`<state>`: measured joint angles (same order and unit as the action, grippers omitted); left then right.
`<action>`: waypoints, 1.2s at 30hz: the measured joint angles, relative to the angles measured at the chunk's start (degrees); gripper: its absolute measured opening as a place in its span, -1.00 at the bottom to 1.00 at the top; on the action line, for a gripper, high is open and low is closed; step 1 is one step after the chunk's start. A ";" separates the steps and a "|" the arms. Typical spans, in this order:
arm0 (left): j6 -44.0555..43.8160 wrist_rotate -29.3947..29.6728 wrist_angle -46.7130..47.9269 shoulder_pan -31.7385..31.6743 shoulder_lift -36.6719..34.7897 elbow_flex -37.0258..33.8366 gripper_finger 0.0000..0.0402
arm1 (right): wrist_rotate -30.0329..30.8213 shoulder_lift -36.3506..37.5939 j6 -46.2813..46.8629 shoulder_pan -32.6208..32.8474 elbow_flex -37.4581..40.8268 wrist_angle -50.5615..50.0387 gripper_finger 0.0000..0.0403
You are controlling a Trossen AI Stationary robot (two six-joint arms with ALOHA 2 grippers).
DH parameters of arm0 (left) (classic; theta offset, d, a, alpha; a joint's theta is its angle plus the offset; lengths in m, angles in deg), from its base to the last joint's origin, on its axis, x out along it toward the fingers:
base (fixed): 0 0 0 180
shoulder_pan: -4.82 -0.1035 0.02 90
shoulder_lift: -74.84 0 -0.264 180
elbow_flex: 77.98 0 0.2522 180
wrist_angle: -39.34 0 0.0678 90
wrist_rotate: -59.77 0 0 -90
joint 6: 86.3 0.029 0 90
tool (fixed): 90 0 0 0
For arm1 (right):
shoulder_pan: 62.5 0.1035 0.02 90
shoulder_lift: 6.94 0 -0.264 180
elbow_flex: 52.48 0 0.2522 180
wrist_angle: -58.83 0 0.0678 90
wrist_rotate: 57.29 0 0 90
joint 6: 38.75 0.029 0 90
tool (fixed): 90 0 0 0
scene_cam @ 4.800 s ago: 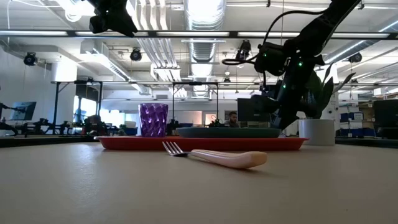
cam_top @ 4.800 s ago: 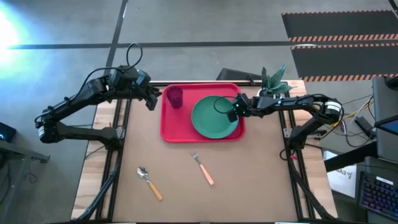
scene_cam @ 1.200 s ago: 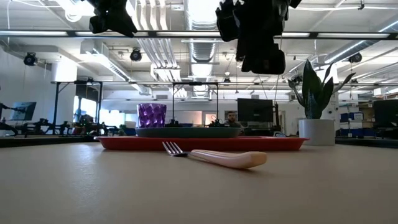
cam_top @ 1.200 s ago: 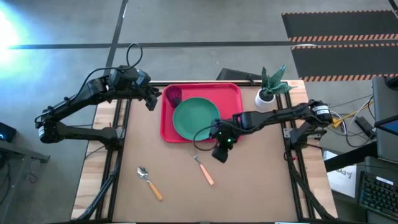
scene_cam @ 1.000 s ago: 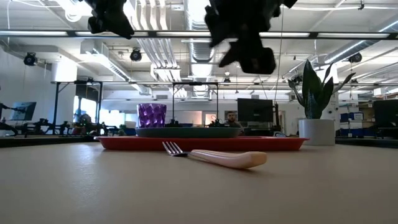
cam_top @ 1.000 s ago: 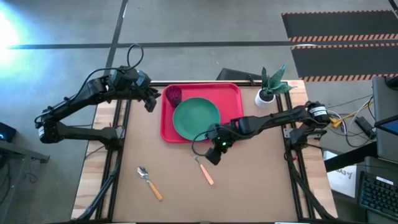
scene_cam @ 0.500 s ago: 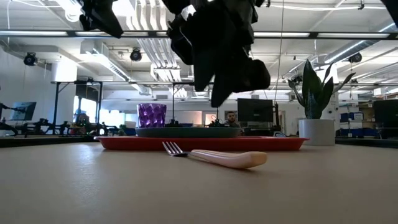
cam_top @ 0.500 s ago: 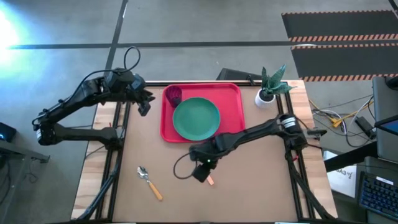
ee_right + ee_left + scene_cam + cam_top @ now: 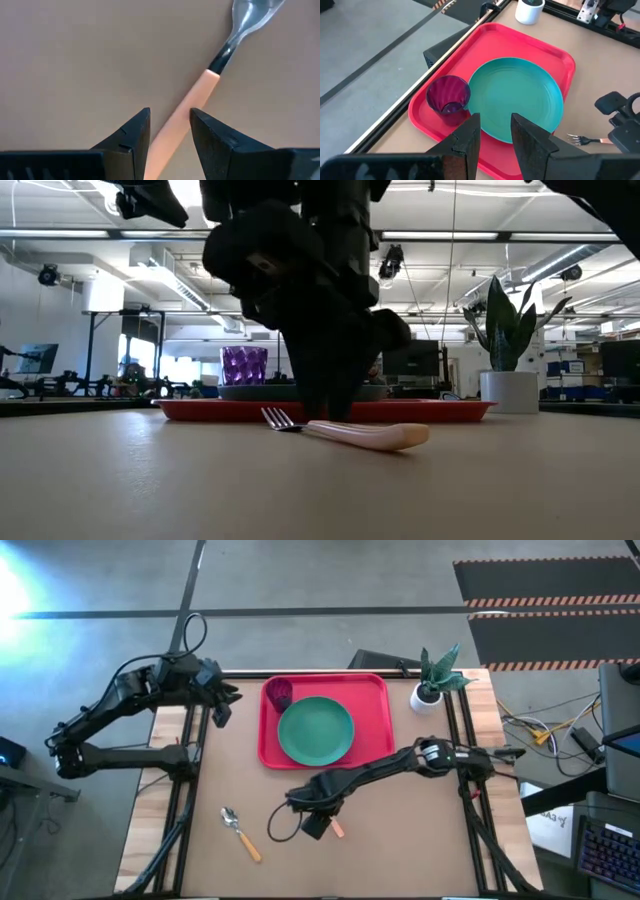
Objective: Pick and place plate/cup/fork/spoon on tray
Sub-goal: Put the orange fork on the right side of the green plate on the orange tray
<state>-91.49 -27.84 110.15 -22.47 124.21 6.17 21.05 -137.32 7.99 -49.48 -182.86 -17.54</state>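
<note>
Right claw [image 9: 169,131] astride fork [image 9: 200,97] handle (fingers parted) — tabletop

high: slanting down, far, whole worktop [image 9: 400,840]
low: worktop level, close behind fork [image 9: 350,432]
left wrist: angled down at tray [image 9: 540,47]
right wrist: very close over fork
shared: tray, fork

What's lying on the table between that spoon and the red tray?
Nothing lies there. From above, only bare brown tabletop separates the spoon from the tray. The fork lies off to the side, under the right gripper.
</note>
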 joint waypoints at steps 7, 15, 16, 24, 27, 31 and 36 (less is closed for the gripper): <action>0.09 -0.02 1.34 0.00 -0.77 0.00 -0.55 | 2.98 -2.31 -0.24 0.00 -3.75 -7.48 -0.34; 0.13 -0.02 1.51 0.00 -0.68 0.00 -0.55 | 5.81 -2.07 0.46 -0.02 -4.94 -7.20 -0.34; 0.13 -0.02 1.51 0.00 -0.66 0.00 -0.55 | 5.85 -2.07 0.59 -0.02 -4.94 -7.19 -0.34; 0.13 -0.02 2.38 0.00 -0.68 0.00 -0.55 | 8.89 -2.07 1.98 -0.02 -4.90 -7.12 -0.34; 0.13 -0.02 2.38 0.00 -0.68 0.00 -0.55 | 9.04 -2.07 2.35 -0.02 -4.73 -6.91 -0.34; 0.13 -0.02 2.36 0.00 -0.74 0.00 -0.55 | 9.13 -2.09 3.39 -0.02 -4.24 -6.12 -0.34; 0.09 -0.02 2.43 0.01 -0.77 0.00 -0.55 | 9.17 -2.15 6.04 -0.02 -2.52 -2.51 -0.34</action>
<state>-91.40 -27.86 112.58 -22.46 123.44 6.17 30.23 -139.47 14.03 -49.50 -185.38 -20.05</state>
